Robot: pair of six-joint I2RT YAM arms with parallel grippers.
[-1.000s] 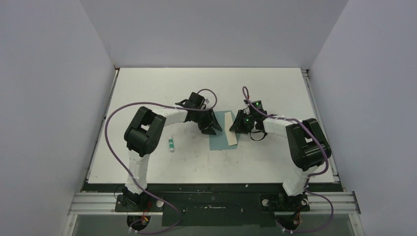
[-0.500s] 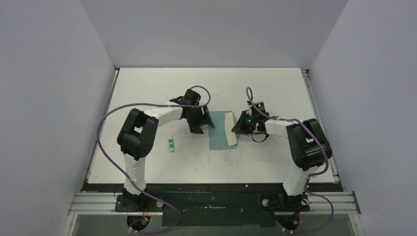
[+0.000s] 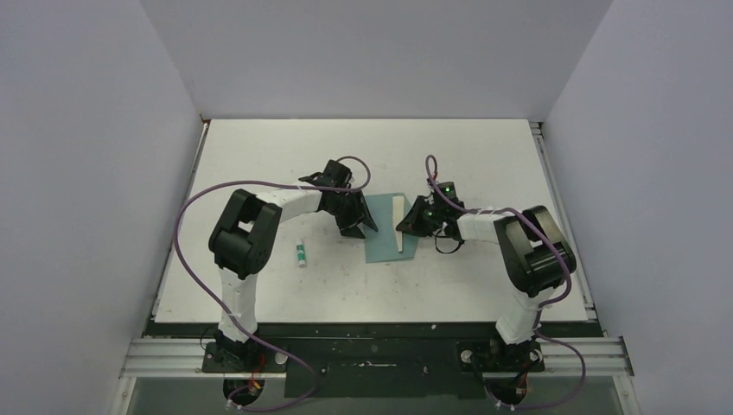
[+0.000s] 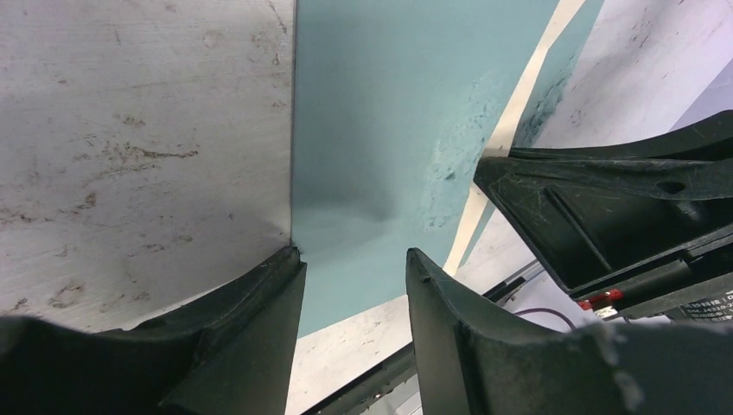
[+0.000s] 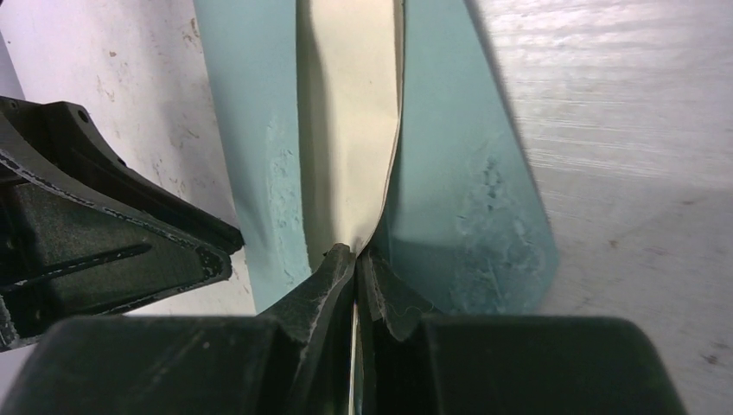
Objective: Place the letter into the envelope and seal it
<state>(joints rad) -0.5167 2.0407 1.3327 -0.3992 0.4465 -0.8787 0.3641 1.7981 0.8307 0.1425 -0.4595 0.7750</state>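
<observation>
where the right gripper (image 5: 354,259) closes, its jaws are clenched on the near edge of the letter (image 5: 346,130). the cream sheet bows up from the fingertips and runs away between two teal panels of the envelope (image 5: 251,130). in the right wrist view one panel lies flat on the letter's left, and the other rises on its right, just beside the fingers.

at the envelope's opposite edge the left gripper (image 4: 354,264) stands with its jaws parted, grasping nothing. one finger (image 4: 259,320) comes down right where that edge meets the table (image 4: 130,130). the other finger is over the teal paper, which shows a soft dimple between them. whether the tips press the paper cannot be told.

from above, the envelope lies flat between the two grippers, with the letter showing as a pale strip along the envelope's right side. a small white-and-green stick (image 3: 300,253) lies on the table well apart from the envelope, off to its left beyond the left gripper.
</observation>
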